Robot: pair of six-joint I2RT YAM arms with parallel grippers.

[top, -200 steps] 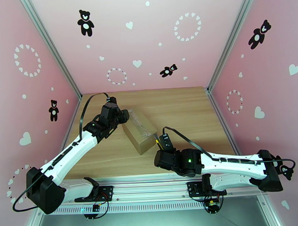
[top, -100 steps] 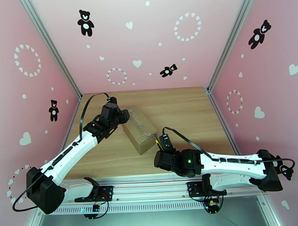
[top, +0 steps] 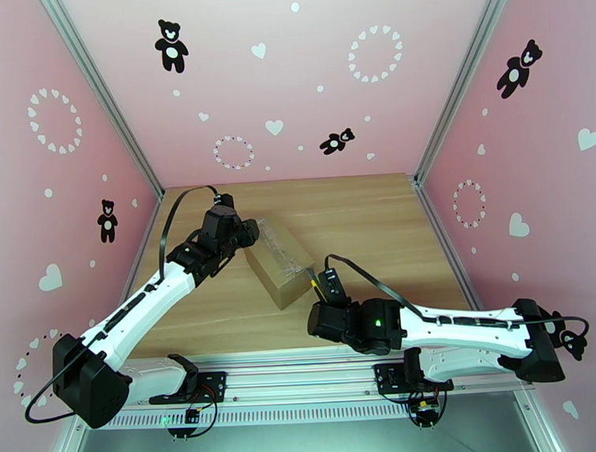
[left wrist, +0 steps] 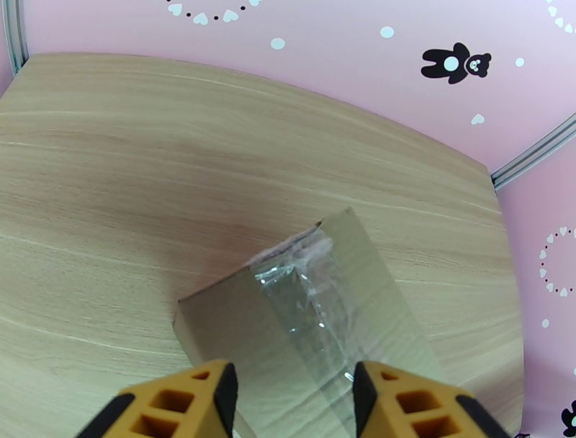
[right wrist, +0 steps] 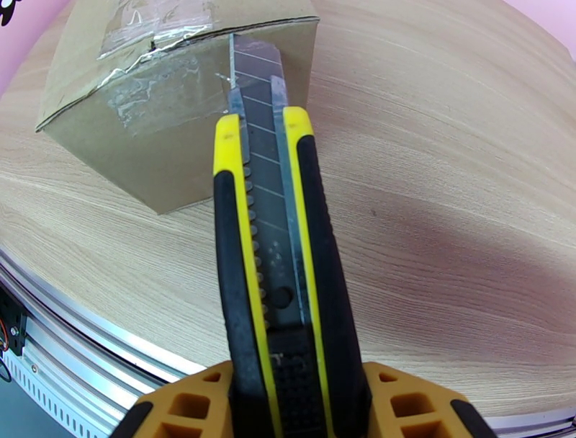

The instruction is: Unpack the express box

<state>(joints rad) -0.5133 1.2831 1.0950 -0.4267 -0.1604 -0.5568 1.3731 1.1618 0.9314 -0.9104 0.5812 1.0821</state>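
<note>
Carefully, with right gripper (right wrist: 295,403) clenching utility knife (right wrist: 273,252), run blade (right wrist: 252,72) shallowly along express box (right wrist: 173,151) tape (right wrist: 144,86); left gripper (left wrist: 288,396) unclenched at far end.

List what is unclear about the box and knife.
Box contents: all views, taped cardboard hides them.
Knife tip: right wrist view, too fine to tell if it pierces the box.
Left end effector: its wrist covers the fingers in the top view; box contact unclear.
</note>
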